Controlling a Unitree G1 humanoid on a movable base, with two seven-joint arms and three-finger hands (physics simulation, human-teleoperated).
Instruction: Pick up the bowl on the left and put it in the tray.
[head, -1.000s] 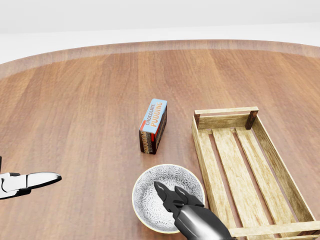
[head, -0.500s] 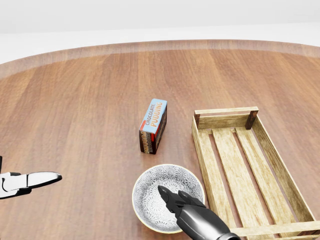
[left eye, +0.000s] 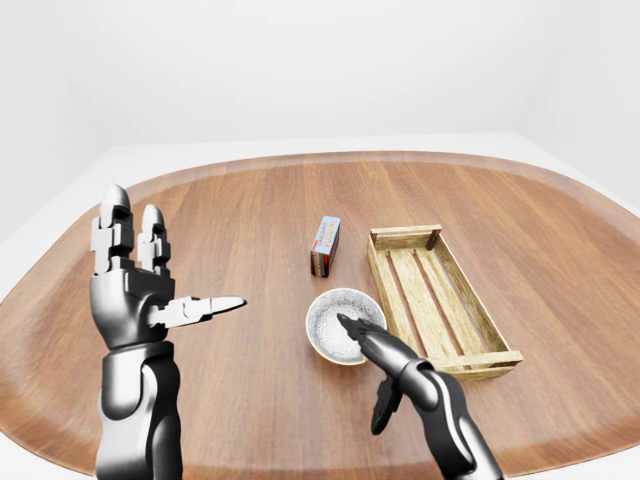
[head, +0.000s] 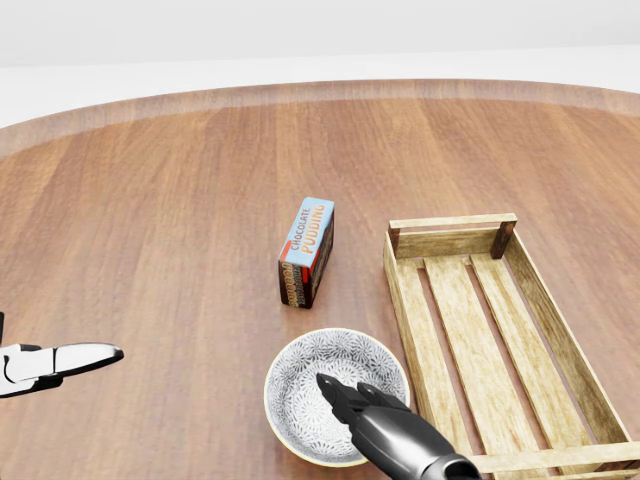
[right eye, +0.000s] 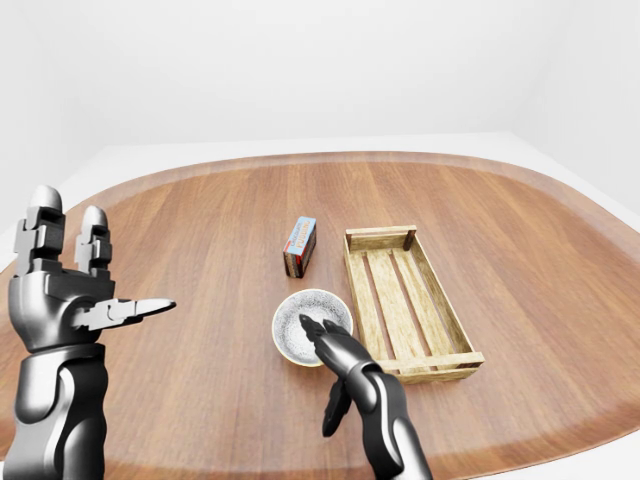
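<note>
"Desk (head: 150, 200), tray (head: 405, 310), then bowl (head: 300, 385): where's the bowl?"

"On the desk, just left of the tray. Looks rigid, glazed, likely slippery and breakable, so pinch its rim. Right hand (left eye: 375, 345) hovers over it, fingers apart; left hand (left eye: 130, 290) is raised, fingers spread."

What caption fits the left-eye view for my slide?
Right hand poised over patterned bowl beside wooden tray; left hand raised open.

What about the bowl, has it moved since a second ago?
No. The bowl keeps the same spot in the head view, beside the tray, below the pudding box.
</note>
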